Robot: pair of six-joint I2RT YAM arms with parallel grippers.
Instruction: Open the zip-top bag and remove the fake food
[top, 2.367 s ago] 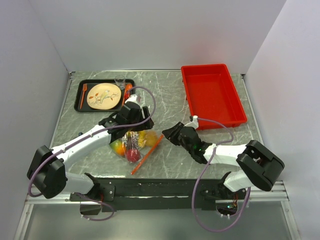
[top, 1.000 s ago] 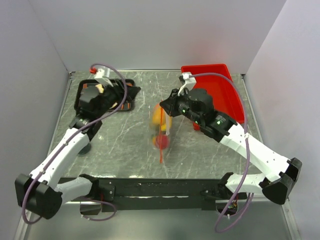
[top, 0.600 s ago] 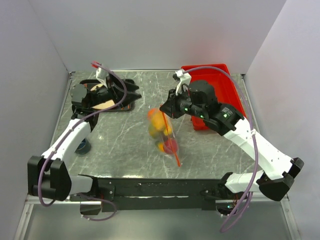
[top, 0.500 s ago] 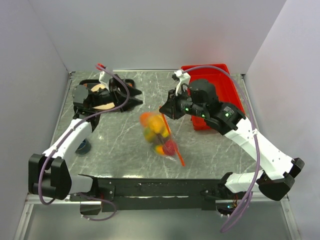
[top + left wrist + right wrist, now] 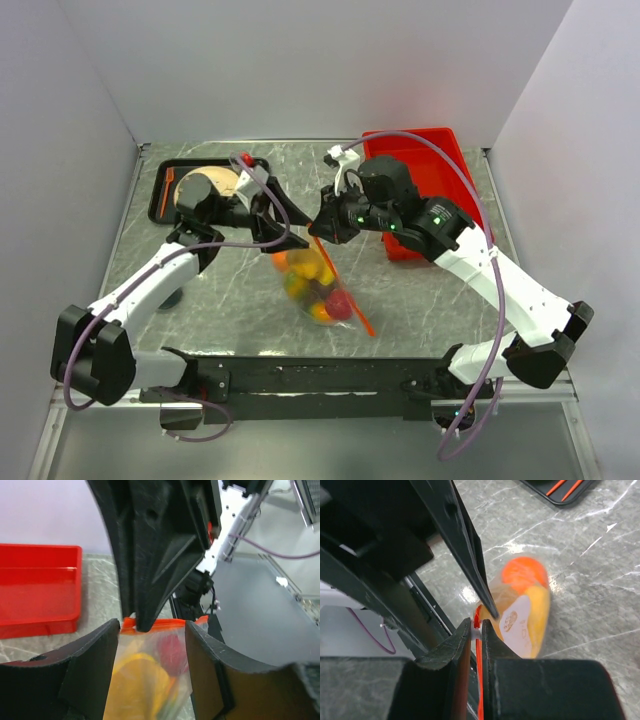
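My right gripper (image 5: 320,228) pinches the zip-top bag (image 5: 322,290) at its orange zipper edge. The fake food (image 5: 298,272) is all inside the hanging bag. My left gripper (image 5: 292,218) is spread, one finger on each side of that edge.

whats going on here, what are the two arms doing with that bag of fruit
The right gripper is pinched shut on the orange-red zipper edge of the zip-top bag, which hangs from it over the table. The fake food is inside the bag. The left gripper is open, its fingers on either side of the bag's top edge, not yet closed on it. It looks set to grab the other side to pull the bag open.
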